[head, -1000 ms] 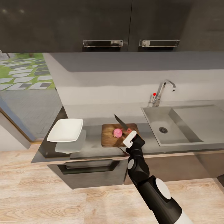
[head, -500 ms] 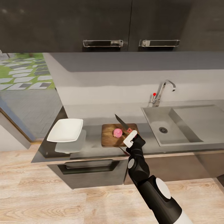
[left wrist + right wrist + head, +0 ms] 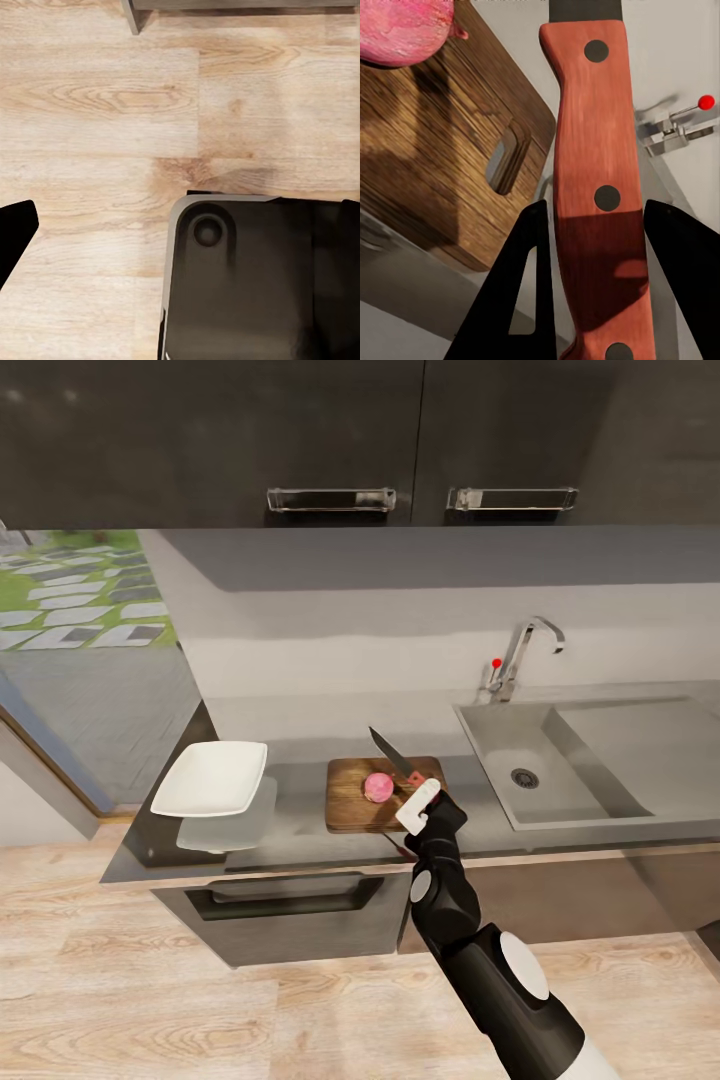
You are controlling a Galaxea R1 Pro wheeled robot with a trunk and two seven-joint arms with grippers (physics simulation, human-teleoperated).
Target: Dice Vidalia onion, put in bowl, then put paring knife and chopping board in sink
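The paring knife (image 3: 598, 187) is clenched between the right fingers (image 3: 521, 292); the round Vidalia onion (image 3: 378, 787) may roll off the chopping board (image 3: 350, 805) if struck off-centre.

In the head view the red handle of the small paring knife (image 3: 411, 778) lay mostly hidden behind the white-tipped black right gripper (image 3: 418, 806). The right wrist view cut off the dark blade at the picture's edge, along with most of the pinkish-red round onion (image 3: 405, 30) (a lower slice showed) and the dark brown wooden chopping board (image 3: 442, 165)
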